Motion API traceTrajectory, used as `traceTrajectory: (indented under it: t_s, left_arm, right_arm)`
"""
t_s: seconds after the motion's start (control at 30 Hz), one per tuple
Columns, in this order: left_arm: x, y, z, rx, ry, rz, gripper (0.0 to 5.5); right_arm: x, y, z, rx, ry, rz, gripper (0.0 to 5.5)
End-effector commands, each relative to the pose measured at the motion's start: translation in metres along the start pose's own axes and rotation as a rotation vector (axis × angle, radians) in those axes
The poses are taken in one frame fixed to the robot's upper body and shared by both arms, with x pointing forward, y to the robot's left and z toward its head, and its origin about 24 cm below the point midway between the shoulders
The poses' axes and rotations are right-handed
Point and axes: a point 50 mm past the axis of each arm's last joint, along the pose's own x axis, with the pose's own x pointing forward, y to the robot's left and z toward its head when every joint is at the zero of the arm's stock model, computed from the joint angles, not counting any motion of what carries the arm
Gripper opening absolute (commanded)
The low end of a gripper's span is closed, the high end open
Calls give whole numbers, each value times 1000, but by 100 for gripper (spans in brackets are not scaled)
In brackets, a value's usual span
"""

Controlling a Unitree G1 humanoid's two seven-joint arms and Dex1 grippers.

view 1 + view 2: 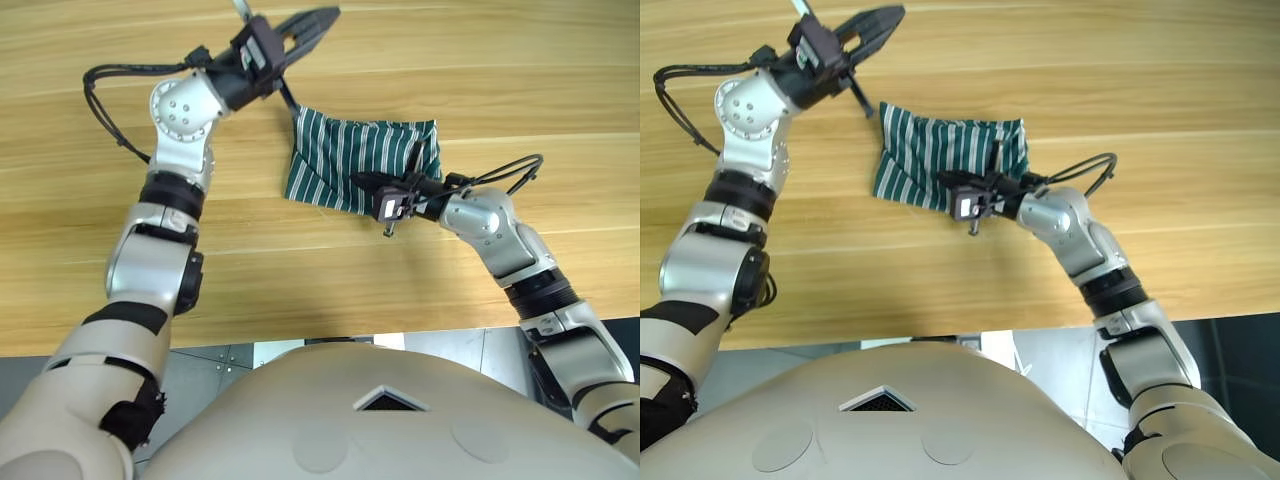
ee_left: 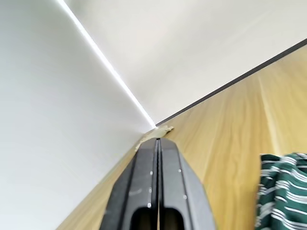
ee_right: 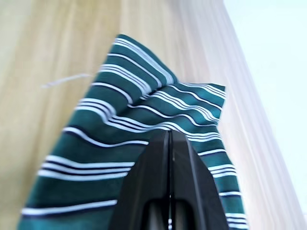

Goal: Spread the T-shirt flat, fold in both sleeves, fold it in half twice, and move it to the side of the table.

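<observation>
Two sets of fingers, both clenched. Right fingers point(image 3: 156, 187) are nearest and seem to pinch puckered cloth. The folded T-shirt point(image 1: 345, 150) lies under and just beyond them, long axis left-right on the tabletop point(image 1: 500, 90). Left fingers point(image 1: 315, 20) are raised and empty; the shirt's far-left corner lies near them, on their near side.

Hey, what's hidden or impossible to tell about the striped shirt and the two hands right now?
1. Right wrist view: whether the right hand pinches the T-shirt; its shut fingers cover the contact.
2. Eye views: the T-shirt's near edge, under the right hand and wrist.
3. Left wrist view: most of the T-shirt, cut by the picture's edge beside the left hand.
</observation>
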Motion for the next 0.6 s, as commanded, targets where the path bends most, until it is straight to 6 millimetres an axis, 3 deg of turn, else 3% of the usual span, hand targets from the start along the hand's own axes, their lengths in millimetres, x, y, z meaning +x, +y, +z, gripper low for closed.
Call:
traceTrajectory:
  t_s: [0.03,0.2,0.4,0.6]
  left_arm:
    - [-49,-40,-6,107,215,-385,0]
    - [-84,-66,-20,211,472,-686,0]
    - [-74,-52,-30,457,599,-735,0]
    - [-62,-41,-16,562,544,-724,0]
  right_arm:
    - [5,-13,8,-15,-26,-31,1]
    - [23,-14,3,-60,26,9,1]
    - [45,-7,9,-98,11,64,1]
    - [56,-8,2,-116,53,67,1]
